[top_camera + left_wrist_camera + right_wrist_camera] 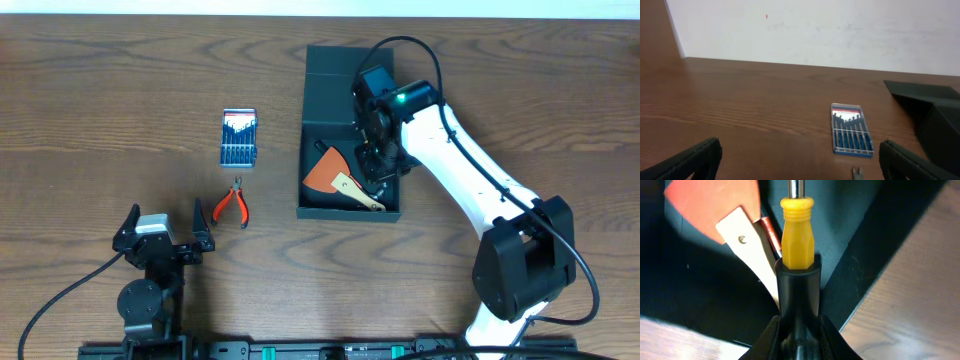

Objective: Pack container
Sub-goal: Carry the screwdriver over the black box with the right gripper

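Container (335,70) sits on wood table (100,80); right gripper (378,172) pinches yellow screwdriver (797,235), left gripper (165,210) spread.

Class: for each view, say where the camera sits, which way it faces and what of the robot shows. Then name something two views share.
Overhead: above the table, facing straight down; shows both arms, the container, the blue case.
Left wrist: low on the left arm, facing the far wall; left gripper open, a finger in each bottom corner.
Right wrist: facing down into the container; right gripper holds a yellow-handled screwdriver.
Shared: overhead and left wrist both show the blue case.
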Controlling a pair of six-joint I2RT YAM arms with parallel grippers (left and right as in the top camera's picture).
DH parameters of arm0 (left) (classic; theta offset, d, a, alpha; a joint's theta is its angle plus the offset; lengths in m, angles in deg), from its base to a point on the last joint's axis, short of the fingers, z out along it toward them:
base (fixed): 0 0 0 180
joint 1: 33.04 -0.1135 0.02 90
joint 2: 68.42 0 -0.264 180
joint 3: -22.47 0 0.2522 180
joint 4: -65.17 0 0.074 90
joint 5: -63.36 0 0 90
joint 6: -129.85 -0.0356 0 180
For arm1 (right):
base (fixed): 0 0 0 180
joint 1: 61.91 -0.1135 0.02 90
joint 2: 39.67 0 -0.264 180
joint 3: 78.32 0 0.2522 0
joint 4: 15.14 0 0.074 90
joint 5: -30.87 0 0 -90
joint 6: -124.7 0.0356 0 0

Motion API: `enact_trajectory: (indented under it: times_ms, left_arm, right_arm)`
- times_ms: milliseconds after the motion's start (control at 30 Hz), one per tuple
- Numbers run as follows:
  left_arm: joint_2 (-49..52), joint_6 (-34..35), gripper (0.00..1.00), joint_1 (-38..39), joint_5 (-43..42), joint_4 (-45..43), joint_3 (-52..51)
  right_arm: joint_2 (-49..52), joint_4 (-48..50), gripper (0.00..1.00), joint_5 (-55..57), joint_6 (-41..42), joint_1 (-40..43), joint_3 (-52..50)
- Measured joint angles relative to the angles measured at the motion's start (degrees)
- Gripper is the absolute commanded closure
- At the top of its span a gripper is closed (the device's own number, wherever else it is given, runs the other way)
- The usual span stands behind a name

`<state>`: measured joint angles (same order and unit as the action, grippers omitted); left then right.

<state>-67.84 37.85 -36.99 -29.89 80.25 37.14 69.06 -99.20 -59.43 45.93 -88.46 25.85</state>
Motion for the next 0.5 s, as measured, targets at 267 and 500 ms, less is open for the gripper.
enact_trajectory:
  times_ms: [267,500]
  left_arm:
    - [0.0,0.0,0.01,0.0,0.0,-0.02,0.0]
    - [0.0,0.0,0.02,0.0,0.0,0.0,0.0]
  right_arm:
    - [0.0,0.09,0.99,-0.17,9.14,0.0,0.0]
    - [0.02,0.09,0.99,-0.46,12.41,0.0,0.0]
